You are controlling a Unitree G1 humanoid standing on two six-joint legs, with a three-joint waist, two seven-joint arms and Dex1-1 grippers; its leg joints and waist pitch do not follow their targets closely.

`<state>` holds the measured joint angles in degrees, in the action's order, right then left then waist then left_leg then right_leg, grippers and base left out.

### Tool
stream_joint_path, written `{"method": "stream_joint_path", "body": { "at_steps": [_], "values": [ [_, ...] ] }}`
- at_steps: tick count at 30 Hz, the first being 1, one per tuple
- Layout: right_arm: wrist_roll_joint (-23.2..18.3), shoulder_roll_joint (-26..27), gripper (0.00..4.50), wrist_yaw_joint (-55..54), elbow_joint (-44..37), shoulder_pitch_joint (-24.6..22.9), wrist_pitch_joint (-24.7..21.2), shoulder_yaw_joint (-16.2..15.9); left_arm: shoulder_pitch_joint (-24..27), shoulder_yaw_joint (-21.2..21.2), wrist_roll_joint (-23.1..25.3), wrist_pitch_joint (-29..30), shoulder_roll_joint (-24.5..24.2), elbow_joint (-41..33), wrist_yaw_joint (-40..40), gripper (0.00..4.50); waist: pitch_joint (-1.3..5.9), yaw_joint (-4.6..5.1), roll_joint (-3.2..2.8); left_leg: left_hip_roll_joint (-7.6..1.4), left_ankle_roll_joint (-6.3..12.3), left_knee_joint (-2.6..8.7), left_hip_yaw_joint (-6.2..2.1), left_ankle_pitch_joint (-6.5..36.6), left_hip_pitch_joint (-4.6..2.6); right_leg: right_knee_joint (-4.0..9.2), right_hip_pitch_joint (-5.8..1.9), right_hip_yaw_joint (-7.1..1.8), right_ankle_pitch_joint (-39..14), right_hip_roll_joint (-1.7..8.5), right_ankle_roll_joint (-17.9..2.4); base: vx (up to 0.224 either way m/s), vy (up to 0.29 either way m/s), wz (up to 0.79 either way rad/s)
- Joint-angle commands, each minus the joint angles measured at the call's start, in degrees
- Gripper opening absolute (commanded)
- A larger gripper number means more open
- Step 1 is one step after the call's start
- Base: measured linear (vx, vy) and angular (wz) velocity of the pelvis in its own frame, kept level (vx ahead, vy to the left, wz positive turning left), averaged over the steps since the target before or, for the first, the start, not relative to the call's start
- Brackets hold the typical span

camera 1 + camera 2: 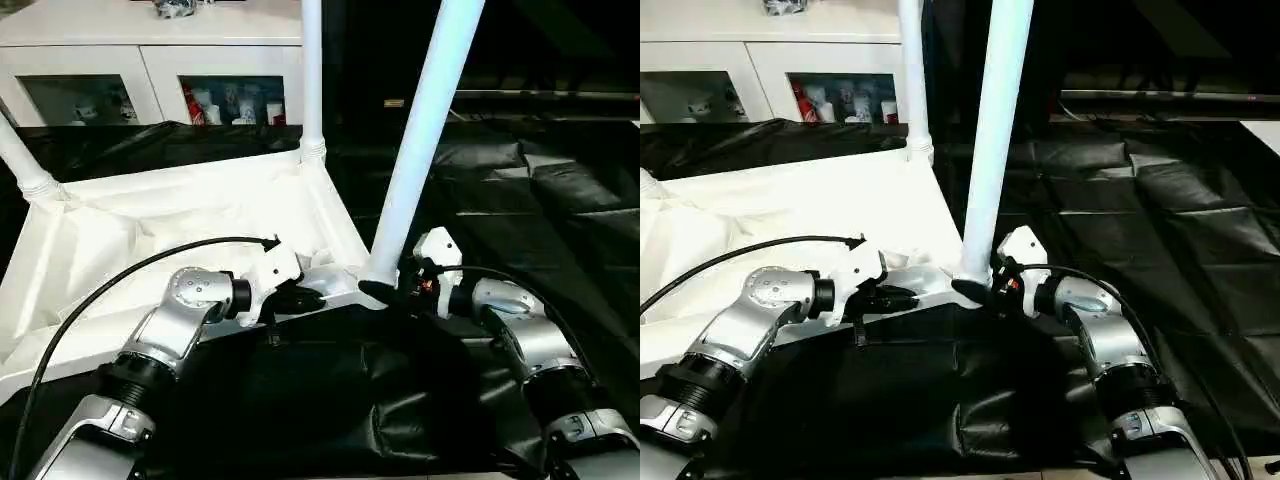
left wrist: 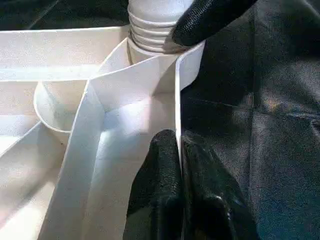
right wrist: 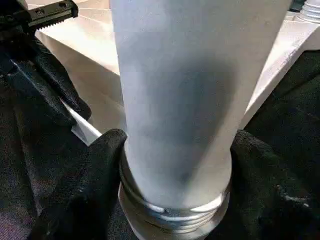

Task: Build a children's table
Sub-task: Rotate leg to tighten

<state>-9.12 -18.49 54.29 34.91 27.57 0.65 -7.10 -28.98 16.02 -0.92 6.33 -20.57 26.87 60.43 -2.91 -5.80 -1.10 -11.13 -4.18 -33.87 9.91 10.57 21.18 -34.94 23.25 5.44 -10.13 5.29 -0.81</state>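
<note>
The white leg [image 3: 175, 100] stands in the upturned tabletop's [image 1: 150, 230] near corner socket, its ribbed base clasped between the right gripper's [image 1: 385, 292] fingers, while the left gripper [image 2: 180, 190] pinches the tabletop's rim.

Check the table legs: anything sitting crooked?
Yes. The near leg at the tabletop's near corner leans toward the robot's right, while the far corner leg stands nearly straight. Its threaded base is still exposed above the socket. The right end effector brackets that base; the left end effector pinches the tabletop rim.
</note>
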Motion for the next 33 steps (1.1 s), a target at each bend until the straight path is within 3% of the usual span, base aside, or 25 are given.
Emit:
{"method": "stream_joint_path", "body": {
  "at_steps": [1,8,11,13,14,15,18,20,25,27,28,29,32,33],
  "values": [
    [-0.56,0.43,2.78,0.96,-0.7,0.44,0.04,0.59,0.56,0.25,-1.28,-0.07,0.19,-1.74,1.36,0.0,3.72,-0.07,0.36,-2.17,2.95,4.14,-0.43,11.92,-0.34,4.33,-3.15,-3.04,-13.69,3.54,-11.97,0.0,0.0,0.0],
    [-0.26,1.05,2.74,-0.39,-0.05,-0.01,-0.42,0.52,0.55,0.4,-0.75,0.08,0.39,-1.44,0.8,0.0,3.74,-0.07,0.4,-2.15,3.07,4.1,-0.43,11.56,-0.31,4.25,-3.17,-3.04,-13.21,3.55,-12.17,0.0,0.0,0.0],
    [1.22,2.74,2.74,-7.23,3.53,1.17,-0.25,1.72,-0.21,0.51,1.28,0.95,1.58,0.14,-3.44,0.0,3.49,0.11,0.38,-2.11,2.17,4.31,-0.46,12.95,-0.44,4.57,-2.98,-3.02,-15.98,3.65,-11.86,0.0,0.0,0.0],
    [-0.2,7.4,2.74,-21.45,9.8,3.82,-1.43,6.96,-2.05,-0.72,2.32,2.6,5.47,3.19,-10.85,0.0,3.27,0.52,0.29,-2.09,1.23,4.5,-0.52,15.17,-0.71,5.02,-2.68,-3.03,-19.82,3.69,-11.15,0.0,0.0,0.0],
    [-0.33,7.92,2.74,-23.16,10.49,4.13,-1.56,7.49,-2.31,-0.88,2.42,2.77,5.98,3.59,-11.77,0.0,3.24,0.78,0.12,-2.01,0.63,4.49,-0.52,15.87,-0.8,5.12,-2.54,-3.03,-20.92,3.62,-10.9,0.0,0.0,0.0],
    [0.96,10.66,2.74,-33.0,14.35,5.8,-1.19,8.54,-4.16,-1.77,3.3,4.69,9.54,6.34,-18.39,0.0,3.33,1.05,0.32,-1.96,-0.48,4.55,-0.69,16.17,-0.75,5.27,-2.69,-2.95,-22.47,3.68,-9.77,0.0,0.0,0.0],
    [2.85,12.76,2.74,-40.8,17.27,7.53,-0.76,8.26,-5.86,-2.85,3.52,6.83,12.89,8.57,-24.18,0.0,3.18,1.14,0.39,-1.72,-0.96,4.45,-0.61,17.41,-1.17,5.87,-2.28,-2.91,-25.36,3.74,-8.71,0.0,0.0,0.0],
    [4.35,14.7,2.74,-46.83,19.98,9.9,-1.23,7.61,-7.1,-2.91,4.02,7.81,15.37,9.84,-27.68,0.0,3.32,0.92,0.58,-1.67,-0.21,4.46,-0.65,16.55,-0.85,5.9,-2.51,-2.91,-25.09,3.81,-7.98,0.0,0.0,0.0],
    [5.55,16.44,2.74,-49.4,23.06,12.36,-0.7,7.15,-7.79,-2.09,5.51,7.24,16.47,10.71,-29.37,0.0,3.62,0.63,0.95,-1.66,1.36,4.41,-0.53,13.18,-0.3,5.22,-2.8,-2.89,-19.47,3.64,-8.43,0.0,0.0,0.0],
    [5.97,16.77,2.74,-49.6,24.45,13.05,0.33,7.26,-7.67,-1.86,6.01,6.72,16.35,10.75,-29.35,0.0,3.58,0.61,0.89,-1.7,1.44,4.39,-0.51,13.68,-0.33,5.27,-2.7,-2.88,-19.97,3.79,-8.53,0.0,0.0,0.0],
    [5.97,16.77,3.09,-49.6,24.45,13.05,0.33,7.26,-7.67,-1.86,6.01,6.72,16.35,10.75,-29.35,0.0,3.55,0.65,0.84,-1.7,1.41,4.43,-0.53,13.77,-0.31,5.28,-2.74,-2.88,-20.04,3.76,-8.54,0.0,0.0,0.0],
    [4.35,16.64,3.29,-46.65,24.86,13.33,3.61,8.81,-6.38,-1.34,6.32,5.9,14.63,9.56,-27.37,0.0,3.54,0.64,0.83,-1.76,1.46,4.48,-0.54,14.23,-0.35,5.33,-2.69,-2.88,-20.28,3.79,-8.39,0.0,0.0,0.0],
    [3.23,15.92,3.5,-44.22,24.02,13.04,5.91,9.5,-5.41,-0.98,6.18,4.89,12.87,8.8,-25.58,0.0,3.56,0.65,0.78,-1.84,1.86,4.52,-0.55,14.52,-0.26,5.27,-2.76,-2.95,-19.29,3.88,-8.74,0.0,0.0,0.0],
    [3.28,15.17,3.78,-43.25,23.32,12.74,6.58,9.37,-4.98,-0.66,6.12,3.8,11.86,8.57,-24.22,0.0,3.56,0.7,0.88,-1.77,2.07,4.5,-0.53,13.97,-0.11,5.19,-2.92,-2.91,-18.77,3.79,-8.87,0.0,0.0,0.0]
  ]
}}
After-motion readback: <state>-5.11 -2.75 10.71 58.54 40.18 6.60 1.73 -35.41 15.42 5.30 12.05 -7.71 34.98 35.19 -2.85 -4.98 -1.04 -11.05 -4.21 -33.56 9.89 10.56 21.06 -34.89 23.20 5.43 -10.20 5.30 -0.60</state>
